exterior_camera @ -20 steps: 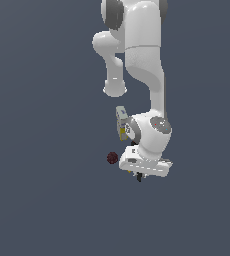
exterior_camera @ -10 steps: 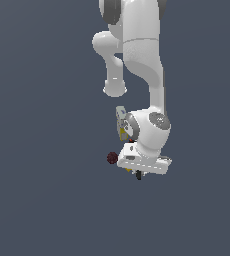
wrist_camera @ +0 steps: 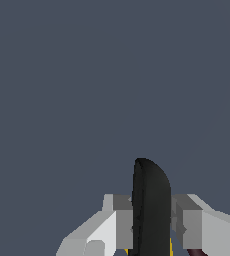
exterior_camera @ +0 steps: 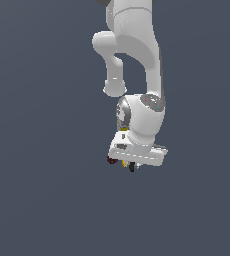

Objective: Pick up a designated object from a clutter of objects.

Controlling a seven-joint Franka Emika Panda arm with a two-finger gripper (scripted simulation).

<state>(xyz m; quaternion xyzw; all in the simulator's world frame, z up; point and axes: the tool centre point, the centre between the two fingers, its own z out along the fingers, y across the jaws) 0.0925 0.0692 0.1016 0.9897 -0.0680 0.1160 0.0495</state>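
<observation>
Beneath the lowered arm, on the grey surface [exterior_camera: 42, 200], the pincer [wrist_camera: 151, 225] is clenched on the black clamp [wrist_camera: 150, 210], whose long axis runs straight out between both fingers [wrist_camera: 123, 227], with a dark red ball [exterior_camera: 110, 159] just beside it.

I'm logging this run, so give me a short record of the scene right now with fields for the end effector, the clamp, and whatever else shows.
end effector: low, fingers on both sides of the clamp
black clamp: between the fingers, which look closed against it
dark red ball: partly hidden beside the end effector
yellow item: only a sliver shows under the hand
yellow-and-white box: hidden, cannot tell
</observation>
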